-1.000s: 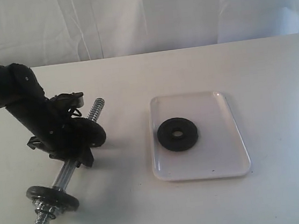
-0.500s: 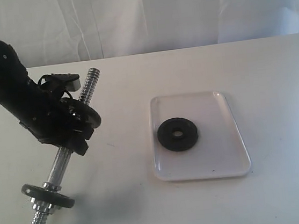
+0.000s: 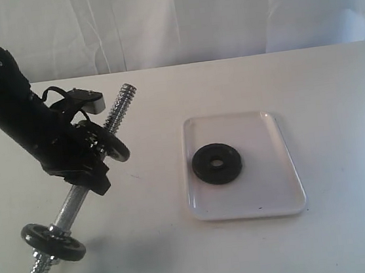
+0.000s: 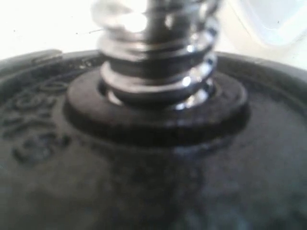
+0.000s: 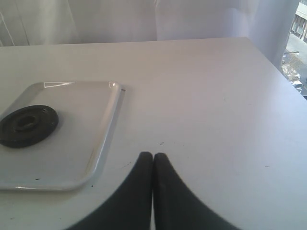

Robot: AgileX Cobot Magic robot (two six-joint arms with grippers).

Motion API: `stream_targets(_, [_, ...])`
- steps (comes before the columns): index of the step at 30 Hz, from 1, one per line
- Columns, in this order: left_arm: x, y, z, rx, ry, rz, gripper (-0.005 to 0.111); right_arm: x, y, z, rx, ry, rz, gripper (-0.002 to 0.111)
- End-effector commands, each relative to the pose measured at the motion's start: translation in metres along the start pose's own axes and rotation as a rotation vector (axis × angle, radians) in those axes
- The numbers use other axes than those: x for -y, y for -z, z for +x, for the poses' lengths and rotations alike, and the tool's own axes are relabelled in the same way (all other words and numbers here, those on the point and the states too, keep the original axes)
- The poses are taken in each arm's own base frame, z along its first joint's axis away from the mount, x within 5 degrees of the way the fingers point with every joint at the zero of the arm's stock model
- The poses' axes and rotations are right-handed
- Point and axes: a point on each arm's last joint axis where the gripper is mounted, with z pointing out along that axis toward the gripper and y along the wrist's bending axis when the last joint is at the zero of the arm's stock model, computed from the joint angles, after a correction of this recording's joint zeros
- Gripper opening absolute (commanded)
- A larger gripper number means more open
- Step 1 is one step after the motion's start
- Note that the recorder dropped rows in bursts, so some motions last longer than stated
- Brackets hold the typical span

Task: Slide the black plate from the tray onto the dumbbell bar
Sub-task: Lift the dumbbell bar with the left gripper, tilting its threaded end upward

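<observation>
- Tray [image 3: 271,189] right of centre holds the black plate [image 3: 216,163], lying flat.
- Left gripper [image 3: 93,165], at the frame's left, clamps the dumbbell bar [image 3: 73,203], which slants from lower left toward upper centre.
- Right gripper [image 5: 152,165]: fingers pressed together over the table [image 5: 216,96].

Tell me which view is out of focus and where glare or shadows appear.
Left wrist view: blurred; the black disc and dumbbell bar fill it, chrome threads glaring. Exterior view: sharper, soft shadow on the table beneath the bar. Right wrist view: clear, tray rim glinting.
</observation>
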Motion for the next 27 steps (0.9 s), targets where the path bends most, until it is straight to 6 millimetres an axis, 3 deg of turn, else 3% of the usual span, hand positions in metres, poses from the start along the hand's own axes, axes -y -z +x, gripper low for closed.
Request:
stream_targets(1, [0.017, 0.024, -0.008, 0.099, -0.064, 0.075, 0.000, 0.000, 0.000, 0.000, 0.009, 0.000, -0.005, 0.000])
stream_targets(13, [0.022, 0.025, -0.009, 0.118, -0.092, 0.139, 0.000, 0.000, 0.000, 0.000, 0.009, 0.000, -0.005, 0.000])
stream_targets(27, [0.033, 0.027, -0.008, 0.133, -0.266, 0.242, 0.000, 0.000, 0.000, 0.000, 0.009, 0.000, -0.005, 0.000])
